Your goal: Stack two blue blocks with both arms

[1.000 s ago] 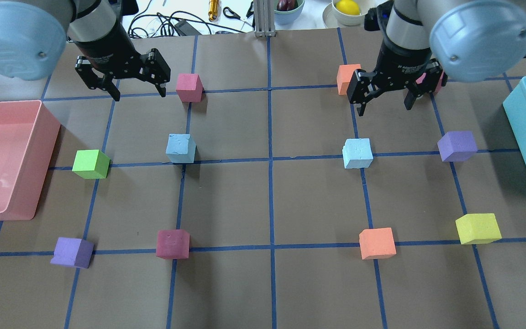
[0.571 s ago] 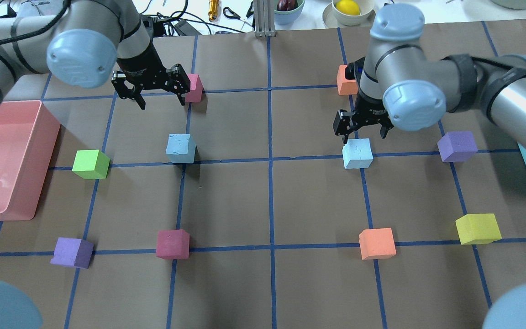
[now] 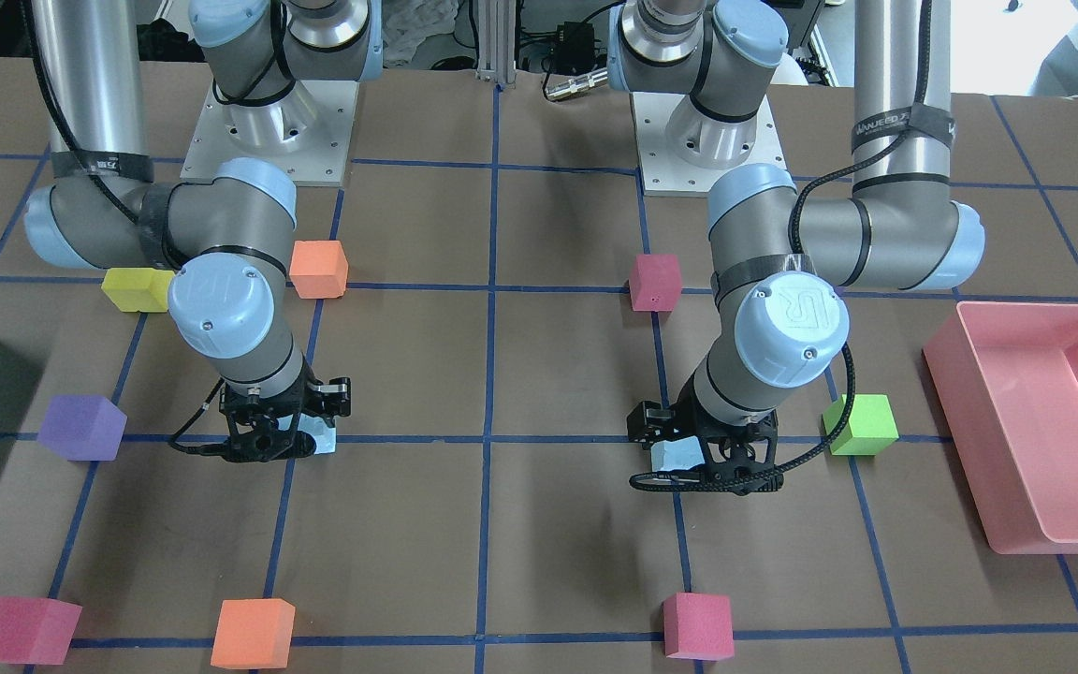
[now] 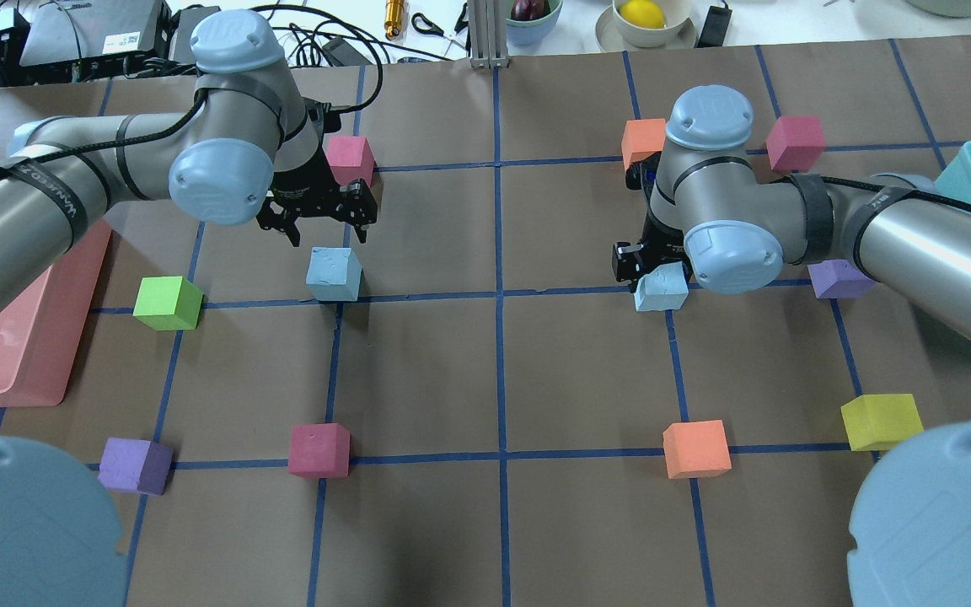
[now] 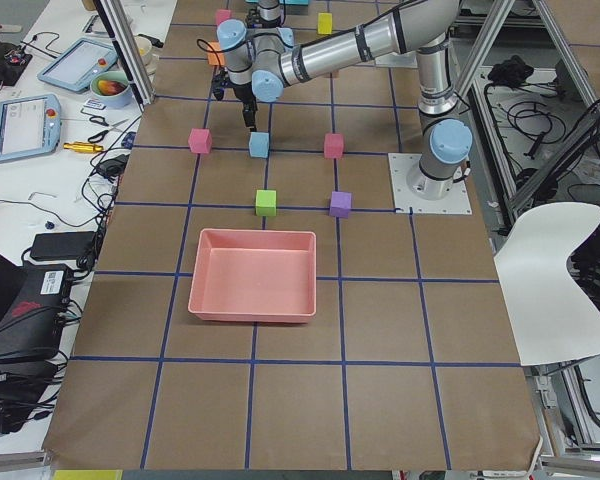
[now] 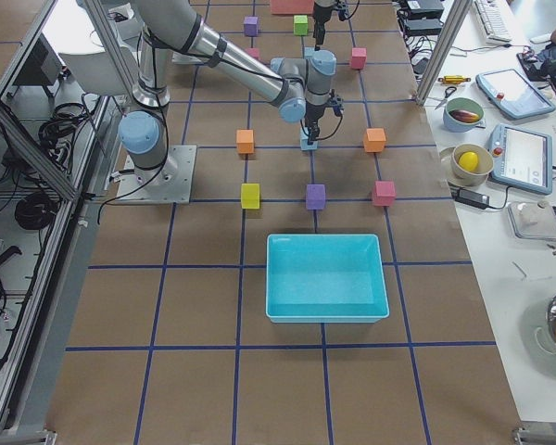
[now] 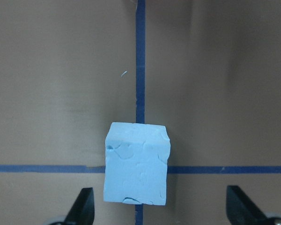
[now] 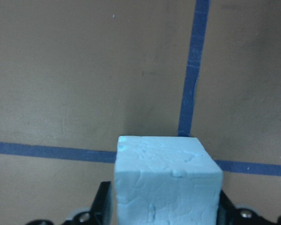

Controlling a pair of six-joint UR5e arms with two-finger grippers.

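left gripper (image 4: 327, 232) wide open, empty, above left blue block (image 4: 334, 274) — likely light, soft foam. right gripper (image 3: 269, 433) fingers at right blue block's opposite faces, firm clamp or not can't be told.

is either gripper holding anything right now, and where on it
Left gripper: nothing, open above its blue block. Right gripper: fingers at the other blue block's opposite sides; a firm clamp cannot be told.

2 blue blks (image 4: 334, 274) (image 4: 661, 291), 9 other-clr cubes (image 4: 349, 160) (image 4: 796, 143) (image 4: 319, 449) (image 4: 642, 139) (image 4: 696, 448) (image 4: 136, 465) (image 4: 839, 278) (image 4: 167, 302) (image 4: 882, 421), 2 bins (image 3: 1044, 412) (image 6: 326, 278), 2 arms (image 4: 47, 194) (image 4: 941, 244)
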